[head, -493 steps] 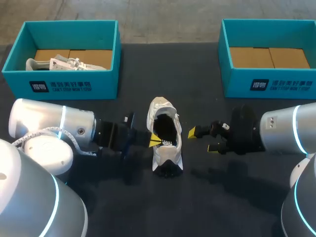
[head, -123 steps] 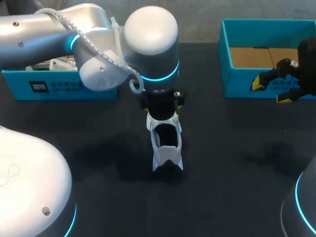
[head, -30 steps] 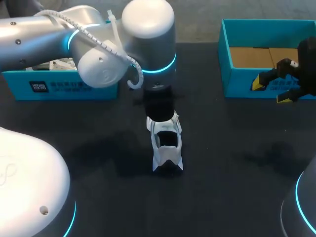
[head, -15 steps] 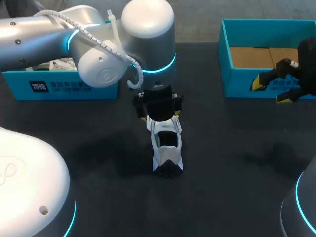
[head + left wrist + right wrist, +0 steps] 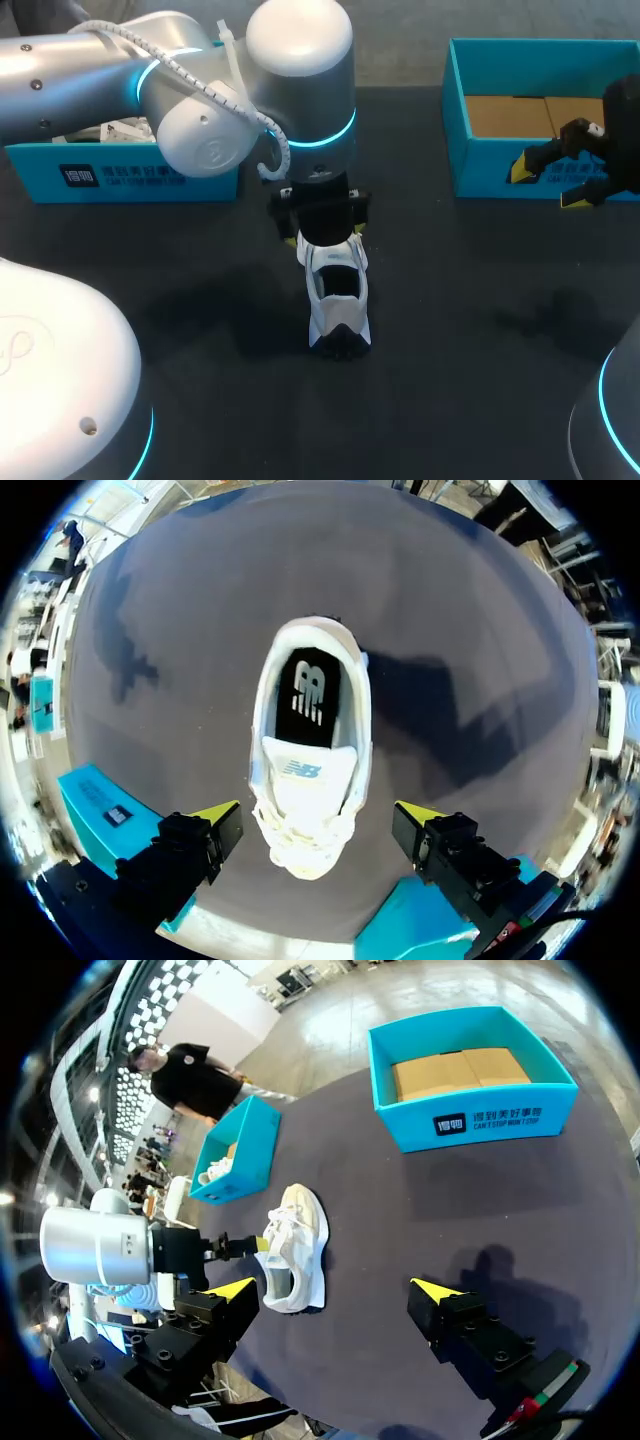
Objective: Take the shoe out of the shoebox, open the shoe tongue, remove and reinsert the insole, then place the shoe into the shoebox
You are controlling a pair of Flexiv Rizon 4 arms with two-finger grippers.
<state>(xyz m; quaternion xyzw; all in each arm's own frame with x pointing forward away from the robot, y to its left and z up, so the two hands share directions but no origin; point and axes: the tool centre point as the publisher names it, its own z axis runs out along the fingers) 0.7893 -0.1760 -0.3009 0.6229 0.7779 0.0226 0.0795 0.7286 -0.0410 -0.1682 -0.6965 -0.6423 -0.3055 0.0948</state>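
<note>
A white shoe (image 5: 338,300) lies on the dark table, its black insole (image 5: 308,695) showing inside. My left gripper (image 5: 320,215) hangs over the shoe's far end. In the left wrist view my left gripper (image 5: 318,815) is open, one yellow fingertip (image 5: 215,815) on each side of the laced front, neither touching it. My right gripper (image 5: 545,183) is open and holds nothing, in front of the right-hand teal shoebox (image 5: 470,150). In the right wrist view the shoe (image 5: 295,1245) lies ahead of my right gripper (image 5: 335,1290), well away from it.
A second teal shoebox (image 5: 120,175) at the back left holds another pale shoe (image 5: 125,128) and is largely hidden by my left arm. The right-hand shoebox (image 5: 470,1110) shows only its cardboard bottom.
My left gripper has opened wide at the shoe's far end. The shoe has stayed in place, while my right arm has moved up and toward the right-hand shoebox.
</note>
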